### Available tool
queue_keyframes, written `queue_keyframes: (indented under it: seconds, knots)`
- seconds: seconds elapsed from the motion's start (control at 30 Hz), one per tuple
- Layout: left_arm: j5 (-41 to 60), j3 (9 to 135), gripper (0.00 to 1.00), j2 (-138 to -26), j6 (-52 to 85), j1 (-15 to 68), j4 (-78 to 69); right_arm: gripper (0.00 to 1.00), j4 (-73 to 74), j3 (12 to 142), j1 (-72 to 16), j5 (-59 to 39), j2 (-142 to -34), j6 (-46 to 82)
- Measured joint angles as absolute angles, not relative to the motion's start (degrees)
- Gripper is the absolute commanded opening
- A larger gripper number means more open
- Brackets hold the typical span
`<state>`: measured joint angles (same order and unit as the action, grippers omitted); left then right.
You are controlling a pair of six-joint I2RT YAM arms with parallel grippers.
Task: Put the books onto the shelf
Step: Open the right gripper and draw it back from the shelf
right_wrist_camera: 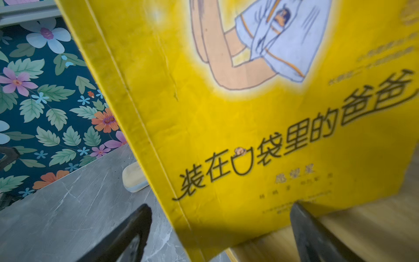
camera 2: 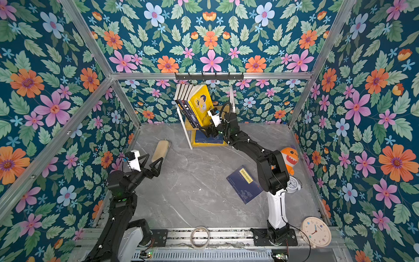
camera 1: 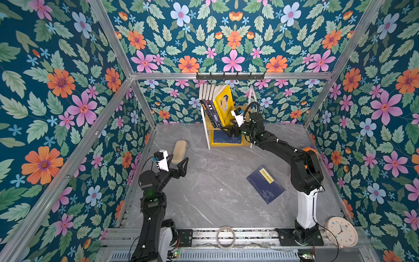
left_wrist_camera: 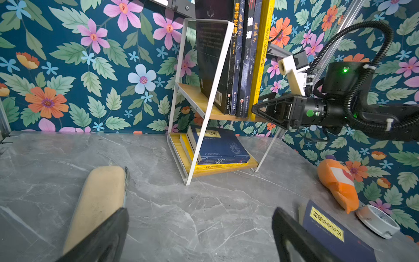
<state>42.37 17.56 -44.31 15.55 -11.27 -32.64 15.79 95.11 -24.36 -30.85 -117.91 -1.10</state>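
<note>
The shelf (camera 1: 205, 129) (camera 2: 186, 133) (left_wrist_camera: 204, 127) stands at the back wall. On its upper board several dark books (camera 1: 210, 106) stand upright, with a yellow book (camera 1: 223, 102) (camera 2: 200, 102) (right_wrist_camera: 249, 136) leaning on them at the right end. More books (camera 1: 224, 137) (left_wrist_camera: 217, 145) lie flat on the lower board. My right gripper (camera 1: 224, 130) (camera 2: 203, 131) (left_wrist_camera: 255, 110) (right_wrist_camera: 220, 205) is open at the yellow book's lower corner, with gaps on both sides. A navy book (camera 1: 265, 184) (camera 2: 244, 183) (left_wrist_camera: 328, 229) lies on the table. My left gripper (camera 1: 179, 157) (camera 2: 154, 157) (left_wrist_camera: 200, 209) hangs open and empty.
A beige case (camera 1: 179, 147) (left_wrist_camera: 97, 199) lies just beyond the left gripper. An orange plush shark (camera 2: 289, 158) and a small alarm clock (camera 2: 294, 184) sit by the right arm. A round clock (camera 1: 341, 231) and a tape roll (camera 1: 225, 237) rest at the front rail. A black hook rail (camera 1: 230, 76) hangs above the shelf.
</note>
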Motion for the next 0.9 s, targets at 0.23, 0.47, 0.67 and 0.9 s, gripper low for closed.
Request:
queue_keyframes:
  seconds: [0.23,0.47,0.67,0.9]
  knots:
    - [42.1,17.5,1.00,-44.0,15.4,-11.5,-32.6,0.84,12.1,99.1,-23.9,-32.9,-120.0,-3.1]
    - [42.1,17.5,1.00,-43.7,15.0,-11.4,-32.5,0.79,7.2,104.2,-23.7,-34.8,-122.4,-4.8]
    - [42.1,17.4,1.00,-43.5,15.0,-11.2,-32.5,0.75,2.4,108.0,-23.4,-35.9,-123.7,-6.9]
    - [42.1,17.5,1.00,-43.1,14.8,-11.2,-32.4,0.82,-0.4,108.9,-23.2,-36.7,-123.9,-8.6]
